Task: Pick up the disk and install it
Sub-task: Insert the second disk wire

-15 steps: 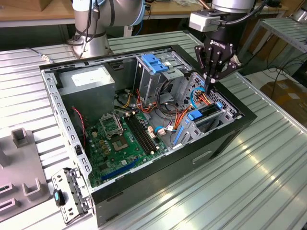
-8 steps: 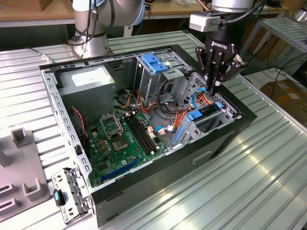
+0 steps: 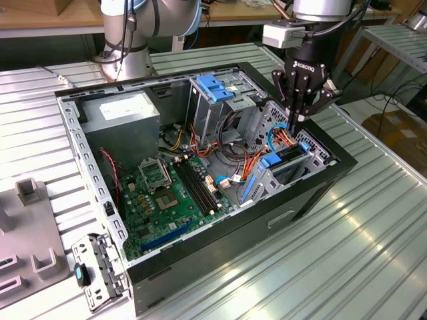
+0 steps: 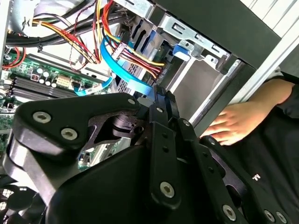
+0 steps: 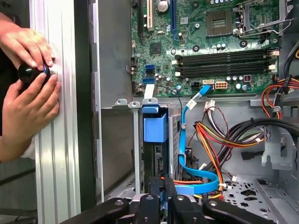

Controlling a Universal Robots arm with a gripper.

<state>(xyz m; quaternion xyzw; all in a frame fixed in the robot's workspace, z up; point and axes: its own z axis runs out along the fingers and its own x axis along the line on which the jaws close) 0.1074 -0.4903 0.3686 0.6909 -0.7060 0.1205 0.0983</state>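
Our gripper point(image 3: 298, 120) pinches shut on the end of the blue cable point(image 5: 187, 140) by the disk bay.

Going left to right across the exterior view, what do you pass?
Grey fixture blocks → loose metal bracket → green motherboard → blue latch on the drive cage → the disk under the gripper.
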